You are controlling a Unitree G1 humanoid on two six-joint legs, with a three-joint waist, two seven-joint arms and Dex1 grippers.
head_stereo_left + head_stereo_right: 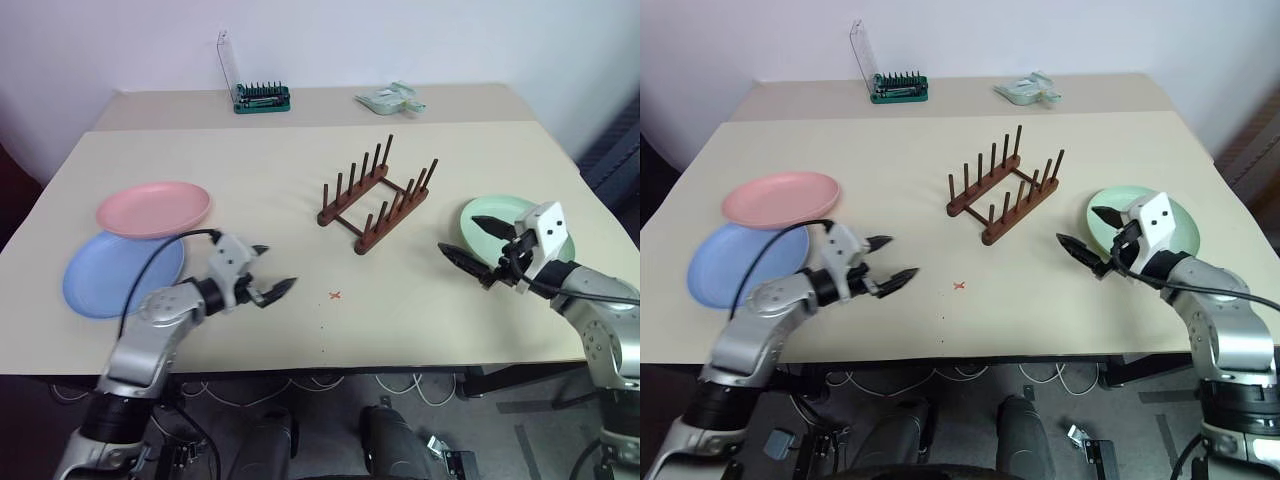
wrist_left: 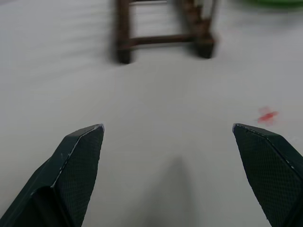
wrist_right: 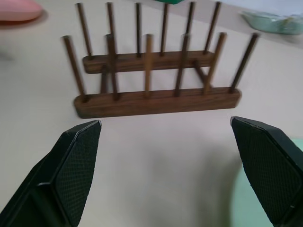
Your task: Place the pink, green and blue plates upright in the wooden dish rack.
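The wooden dish rack (image 1: 376, 194) stands empty at the table's middle, its thin pegs upright. On the left the pink plate (image 1: 153, 208) lies overlapping the far edge of the blue plate (image 1: 122, 273). The green plate (image 1: 515, 226) lies flat on the right. My left gripper (image 1: 268, 272) hovers open just right of the blue plate, nothing between its fingers. My right gripper (image 1: 474, 244) hangs open over the green plate's near left edge, holding nothing. In the right wrist view the rack (image 3: 156, 80) sits straight ahead of the open fingers (image 3: 75, 161).
A green-based bit case (image 1: 261, 96) with its clear lid raised and a crumpled pale green wrapper (image 1: 390, 99) lie on the far table. A small red mark (image 1: 335, 295) is on the tabletop between my grippers. The table's front edge runs just below both arms.
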